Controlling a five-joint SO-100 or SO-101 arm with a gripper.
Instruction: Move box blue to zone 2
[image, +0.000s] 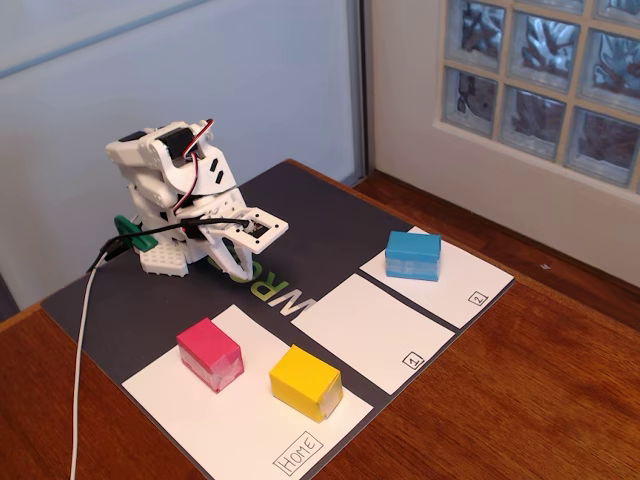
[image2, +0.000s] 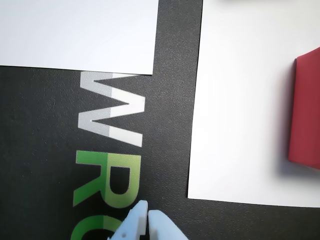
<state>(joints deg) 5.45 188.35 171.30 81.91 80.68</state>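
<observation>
The blue box (image: 413, 255) stands on the white zone 2 sheet (image: 470, 280), at its far end; the boxed "2" is at the near corner. My gripper (image: 243, 268) is folded back at the arm's base, far left of the box, pointing down at the dark mat. In the wrist view the gripper (image2: 148, 212) shows at the bottom edge, its two white fingertips touching, shut and empty, over the "WRO" lettering. The blue box is out of the wrist view.
A pink block (image: 210, 354) and a yellow block (image: 305, 382) sit on the "Home" sheet (image: 230, 425). The zone 1 sheet (image: 375, 330) lies between Home and zone 2. The pink block (image2: 306, 112) shows at the wrist view's right edge. The dark mat (image: 320, 220) covers the wooden table.
</observation>
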